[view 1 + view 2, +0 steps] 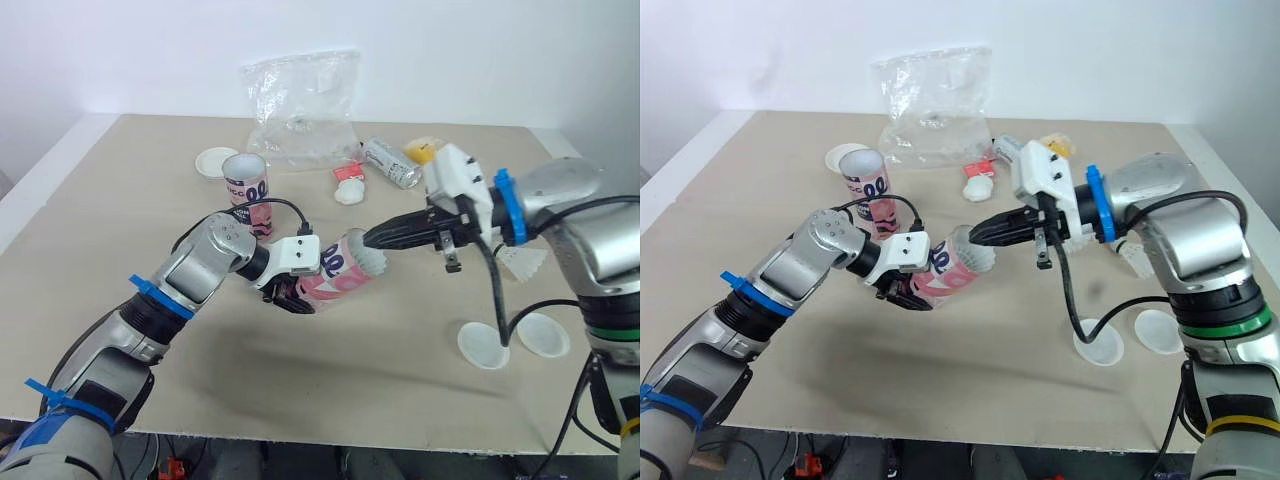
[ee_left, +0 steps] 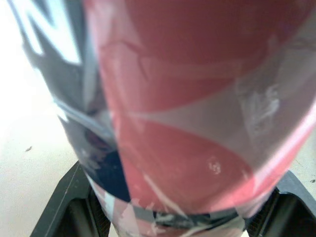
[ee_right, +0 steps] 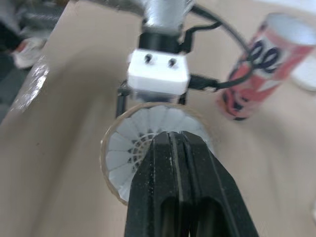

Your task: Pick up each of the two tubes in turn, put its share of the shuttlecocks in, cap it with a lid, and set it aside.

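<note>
Nearest, on the right of the table (image 1: 400, 400), 2 lids (image 1: 483, 345) lay just beside each other. Above the table's middle, the left gripper (image 1: 293, 293) was clamped around a tube (image 1: 340, 270), holding it tilted with its mouth toward the right. The right gripper (image 1: 375, 238), fingers pressed together, had its tip at that mouth, against a shuttlecock (image 3: 128, 143) sitting inside with its feathers facing out. A loose shuttlecock (image 1: 525, 262) lay beyond the lids. Farther back a second tube (image 1: 246, 190) stood upright, with a third lid (image 1: 215, 162) just beyond it. A can (image 1: 390, 162) lay on its side near a bag (image 1: 300, 105) toward the far edge.
</note>
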Robot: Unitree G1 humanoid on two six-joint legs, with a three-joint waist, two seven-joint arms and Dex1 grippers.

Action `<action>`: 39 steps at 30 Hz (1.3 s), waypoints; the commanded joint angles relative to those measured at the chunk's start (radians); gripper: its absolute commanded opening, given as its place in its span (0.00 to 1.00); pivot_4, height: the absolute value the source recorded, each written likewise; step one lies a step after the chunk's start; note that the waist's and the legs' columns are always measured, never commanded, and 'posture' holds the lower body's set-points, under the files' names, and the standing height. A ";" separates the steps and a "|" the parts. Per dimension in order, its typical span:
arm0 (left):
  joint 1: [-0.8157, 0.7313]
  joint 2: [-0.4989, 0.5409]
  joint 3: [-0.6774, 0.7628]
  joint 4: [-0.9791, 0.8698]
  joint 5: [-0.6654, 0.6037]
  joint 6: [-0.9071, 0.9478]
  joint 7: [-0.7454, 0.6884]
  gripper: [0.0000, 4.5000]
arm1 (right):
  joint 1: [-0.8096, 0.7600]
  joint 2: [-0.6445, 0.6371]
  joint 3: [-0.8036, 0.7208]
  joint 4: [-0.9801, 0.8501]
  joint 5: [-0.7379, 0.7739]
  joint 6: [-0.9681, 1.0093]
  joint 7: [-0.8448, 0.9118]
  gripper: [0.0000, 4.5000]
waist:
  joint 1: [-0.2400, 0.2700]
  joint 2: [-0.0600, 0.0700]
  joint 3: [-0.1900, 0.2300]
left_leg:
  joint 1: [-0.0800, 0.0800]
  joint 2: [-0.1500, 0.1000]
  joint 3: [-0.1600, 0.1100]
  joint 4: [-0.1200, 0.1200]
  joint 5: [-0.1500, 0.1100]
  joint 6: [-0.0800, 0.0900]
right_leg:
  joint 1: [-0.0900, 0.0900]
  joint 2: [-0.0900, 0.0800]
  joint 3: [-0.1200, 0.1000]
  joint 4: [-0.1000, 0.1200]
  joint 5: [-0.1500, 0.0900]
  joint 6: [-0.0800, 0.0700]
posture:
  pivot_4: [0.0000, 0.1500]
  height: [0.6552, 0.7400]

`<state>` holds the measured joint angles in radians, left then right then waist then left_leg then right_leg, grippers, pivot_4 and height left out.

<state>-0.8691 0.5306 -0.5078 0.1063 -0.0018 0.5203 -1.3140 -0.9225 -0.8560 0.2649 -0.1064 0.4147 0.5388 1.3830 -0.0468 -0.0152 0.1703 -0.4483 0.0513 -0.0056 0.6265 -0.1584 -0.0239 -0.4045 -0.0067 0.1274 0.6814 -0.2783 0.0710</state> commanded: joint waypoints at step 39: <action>0.007 -0.001 0.017 0.032 0.004 -0.019 0.020 0.64 | -0.324 0.089 0.213 0.274 -0.125 -0.094 0.231 0.02 | 0.002 0.002 0.001 | 0.002 0.000 -0.002 0.000 0.002 0.000 | 0.000 0.002 0.001 0.002 0.004 -0.004 | 1.00 1.00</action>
<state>-0.8681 0.5259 -0.4990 0.1345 -0.0091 0.5045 -1.3062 -1.2114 -0.7389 0.5316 0.2066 0.2420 0.4224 1.5736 -0.0449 -0.0133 0.1713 -0.4464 0.0505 -0.0082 0.6266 -0.1565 -0.0237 -0.4049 -0.0051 0.1280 0.6836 -0.2743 0.0667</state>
